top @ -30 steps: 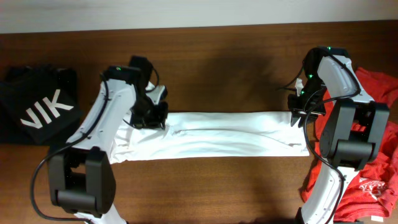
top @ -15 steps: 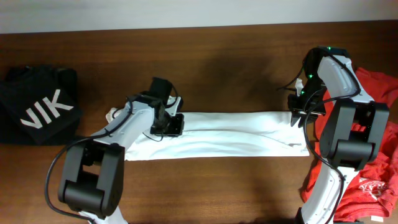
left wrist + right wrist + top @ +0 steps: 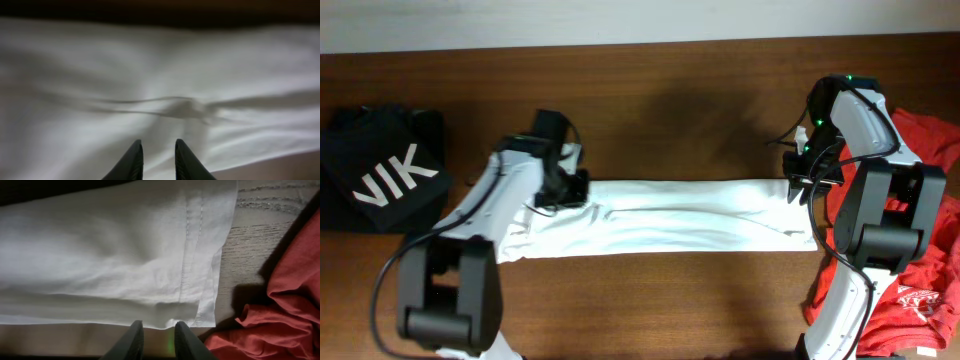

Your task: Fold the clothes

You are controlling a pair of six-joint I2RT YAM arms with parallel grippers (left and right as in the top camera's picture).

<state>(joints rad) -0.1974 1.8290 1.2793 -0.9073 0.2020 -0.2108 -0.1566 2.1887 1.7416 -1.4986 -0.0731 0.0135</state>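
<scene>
Overhead, the white T-shirt [image 3: 690, 222] is lying as a long folded band on the wooden table [image 3: 670, 110], stretching between the two arms. The left gripper [image 3: 156, 159] is standing over one end of the band and the right gripper [image 3: 155, 339] at the other end. The left wrist view adds what the overhead is hiding: the fingertips are standing narrowly parted with nothing between them, and blurred white cloth with a creased ridge is filling the frame ahead of them. The right wrist view is showing likewise narrowly parted, empty tips. The shirt's stitched hem is lying just ahead of them, with its near edge just short of the tips and bare table beneath them. To the right of those tips, a red-orange garment [image 3: 280, 305] is bunching up beside the hem. Only the overhead is showing the black garment with white letters [image 3: 380, 175], well apart, beyond the left arm.
</scene>
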